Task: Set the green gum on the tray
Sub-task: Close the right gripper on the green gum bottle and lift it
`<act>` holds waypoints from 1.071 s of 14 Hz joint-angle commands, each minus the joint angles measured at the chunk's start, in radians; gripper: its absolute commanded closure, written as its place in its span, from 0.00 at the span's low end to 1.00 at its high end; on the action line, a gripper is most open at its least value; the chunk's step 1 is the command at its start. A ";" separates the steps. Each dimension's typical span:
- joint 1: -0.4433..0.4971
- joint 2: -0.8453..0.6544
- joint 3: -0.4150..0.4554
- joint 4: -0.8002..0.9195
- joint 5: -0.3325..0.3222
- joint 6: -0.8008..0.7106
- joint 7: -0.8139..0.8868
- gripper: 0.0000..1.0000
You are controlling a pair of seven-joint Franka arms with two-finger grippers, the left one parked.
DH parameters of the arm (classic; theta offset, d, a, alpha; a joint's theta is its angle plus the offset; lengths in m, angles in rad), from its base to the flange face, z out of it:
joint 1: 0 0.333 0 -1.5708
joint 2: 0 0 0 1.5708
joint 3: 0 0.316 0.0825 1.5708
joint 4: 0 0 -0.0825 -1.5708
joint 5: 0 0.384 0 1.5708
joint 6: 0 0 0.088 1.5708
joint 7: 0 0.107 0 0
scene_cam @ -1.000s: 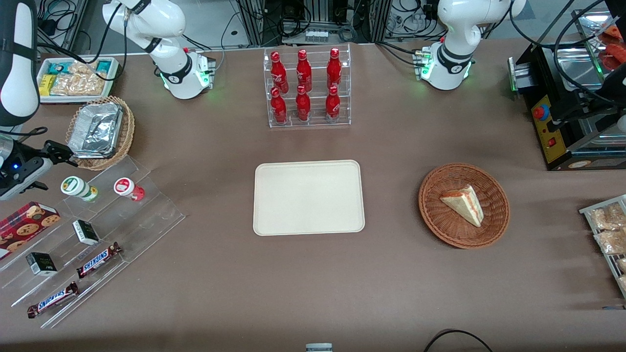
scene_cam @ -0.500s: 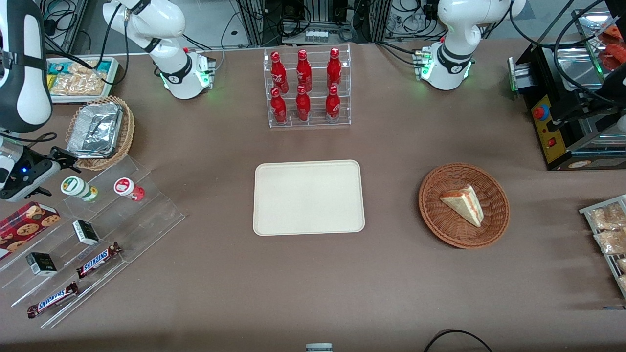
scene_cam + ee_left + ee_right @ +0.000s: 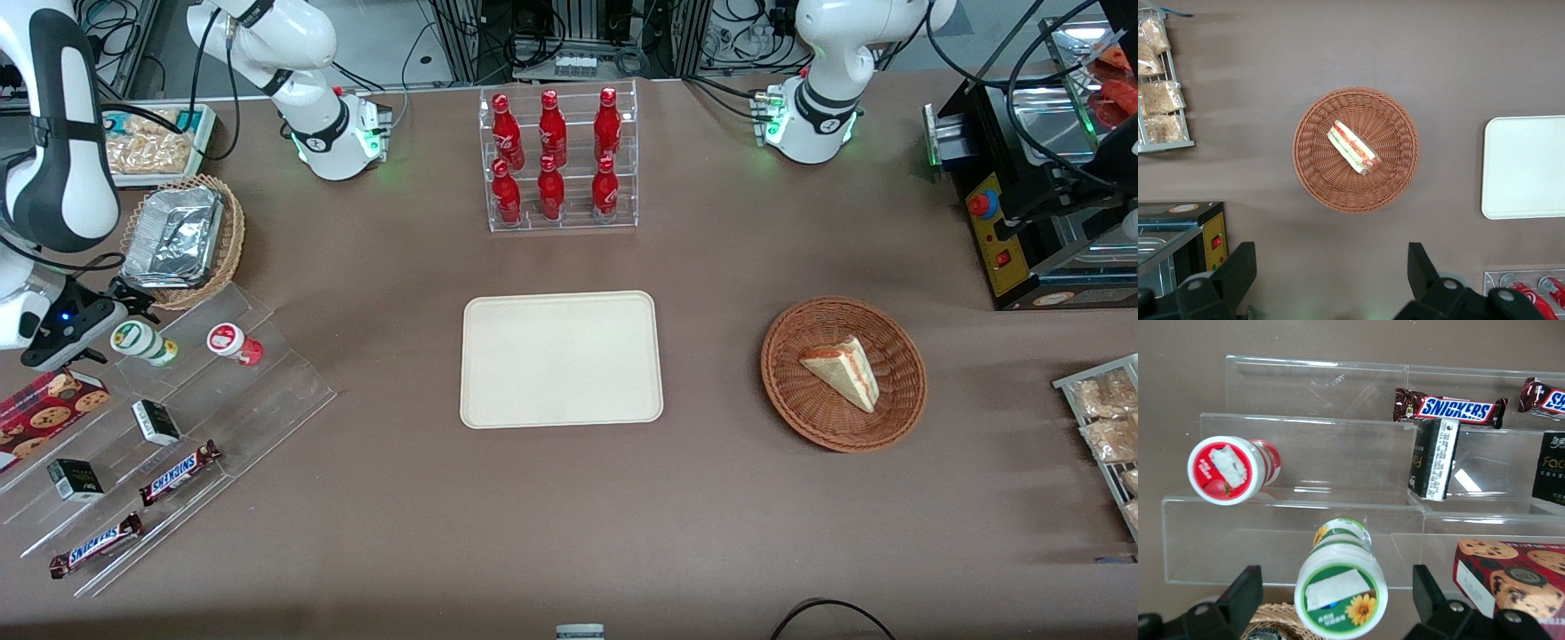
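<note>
claw point(image 3: 133, 302): at the left edge of the front frame, low over the acrylic stand point(image 3: 178, 418). We see its fingers point(image 3: 1238, 597) spread wide apart, holding nothing, the green gum's lid between them in the wrist view.
arm pose: white forearm comes down from the upper left corner of the front frame, wrist angled toward the gum.
green gum point(image 3: 142, 343): on the stand's top step, beside the red gum point(image 3: 235, 343), at the working arm's end of the worktop point(image 3: 569, 498).
tray point(image 3: 561, 359): centre of the front frame, well apart from the gum.
change vs 1.0 s ago: we see the claw closer to the gum; gum and tray unmoved.
</note>
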 commanded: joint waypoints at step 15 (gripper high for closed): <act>0.025 0.001 0.010 0.057 -0.002 -0.068 0.005 1.00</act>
